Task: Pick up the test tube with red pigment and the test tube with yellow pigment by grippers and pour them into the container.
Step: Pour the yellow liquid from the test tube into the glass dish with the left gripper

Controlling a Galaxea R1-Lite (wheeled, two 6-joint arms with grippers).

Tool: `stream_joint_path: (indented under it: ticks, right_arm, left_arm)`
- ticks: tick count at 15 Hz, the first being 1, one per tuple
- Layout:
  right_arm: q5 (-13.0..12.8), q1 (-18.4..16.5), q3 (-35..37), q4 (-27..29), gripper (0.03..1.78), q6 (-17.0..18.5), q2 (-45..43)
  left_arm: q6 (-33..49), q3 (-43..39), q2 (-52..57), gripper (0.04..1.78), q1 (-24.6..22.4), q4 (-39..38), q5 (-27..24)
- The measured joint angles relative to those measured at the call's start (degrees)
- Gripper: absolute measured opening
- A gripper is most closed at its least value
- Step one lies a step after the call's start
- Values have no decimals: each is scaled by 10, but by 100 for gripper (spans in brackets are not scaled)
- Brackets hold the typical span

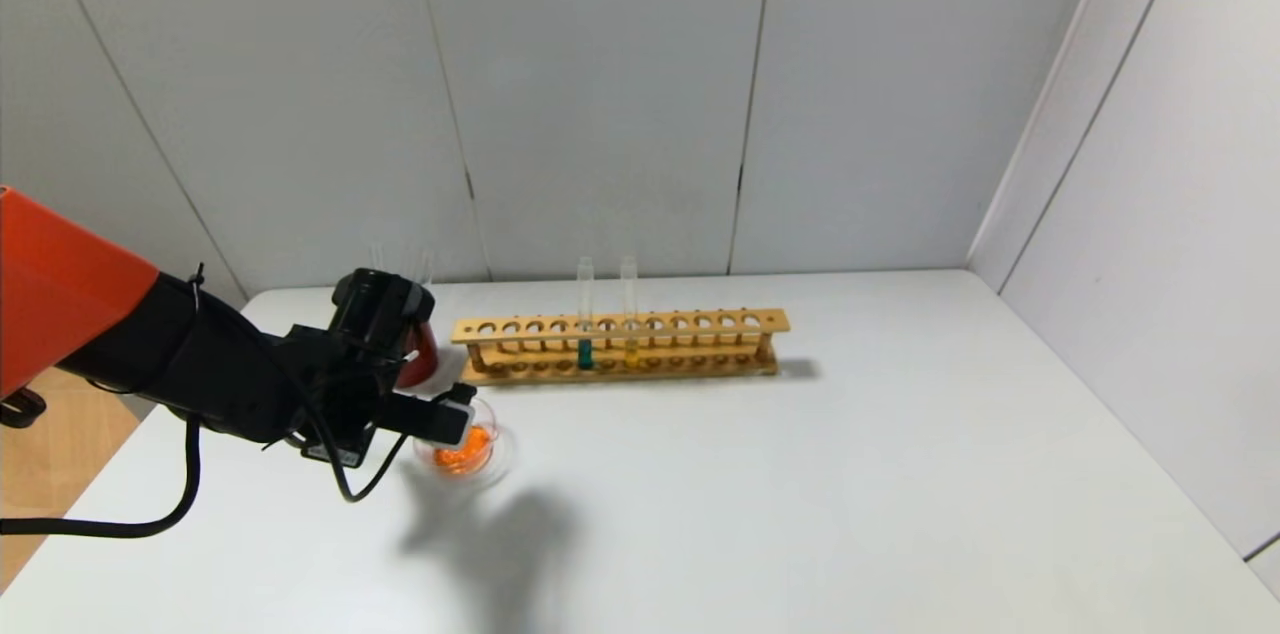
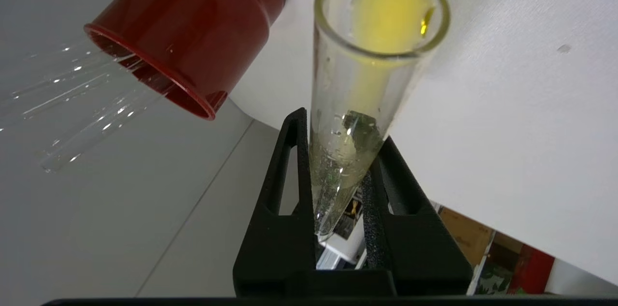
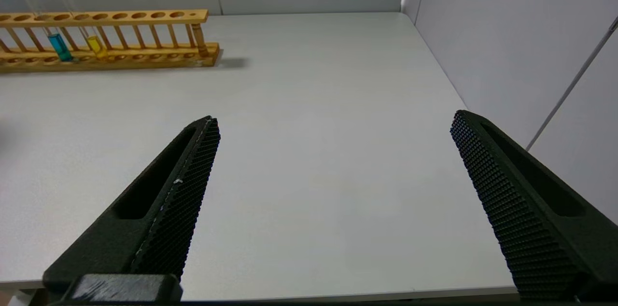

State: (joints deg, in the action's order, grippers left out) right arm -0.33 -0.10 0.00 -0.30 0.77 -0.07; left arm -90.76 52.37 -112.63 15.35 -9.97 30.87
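left gripper [image 2: 338,171]: test tube with yellow pigment [image 2: 367,79] is pinched between the jaws near its rounded end, mouth tipped over the container [image 1: 462,451] | container: orange liquid is seen, beside red cup [image 2: 188,31] | right gripper [image 3: 333,161]: jaws spread wide, apparently parked above table [image 3: 314,127]

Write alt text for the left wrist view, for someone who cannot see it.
The left gripper clamps a slim clear glass test tube, tipped mouth-down so yellow liquid drips from its rim over a glass container. Beside it stands a dark red opaque cup holding empty glass tubes.
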Motion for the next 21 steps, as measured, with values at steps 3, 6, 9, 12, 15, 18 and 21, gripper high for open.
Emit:
stream_joint_path:
  ticks: [3,6,9,12,15,18,21]
  right_arm:
    - [0,0,0,0,175,0,0]
    - [0,0,0,0,175,0,0]
    - [0,0,0,0,175,0,0]
    - [0,0,0,0,175,0,0]
    - [0,0,0,0,175,0,0]
    - [0,0,0,0,175,0,0]
    - [0,0,0,0,175,0,0]
  left_arm:
    - [-10,10,-1,32,11,1,15]
    - [-33,13,-1,32,21,1,45]
    - [-53,13,0,32,33,1,70]
    - [-68,13,1,32,45,1,104]
    - [-82,14,2,32,49,0,127]
    - [-92,11,4,32,50,1,129]
    - [-92,8,5,32,50,0,129]
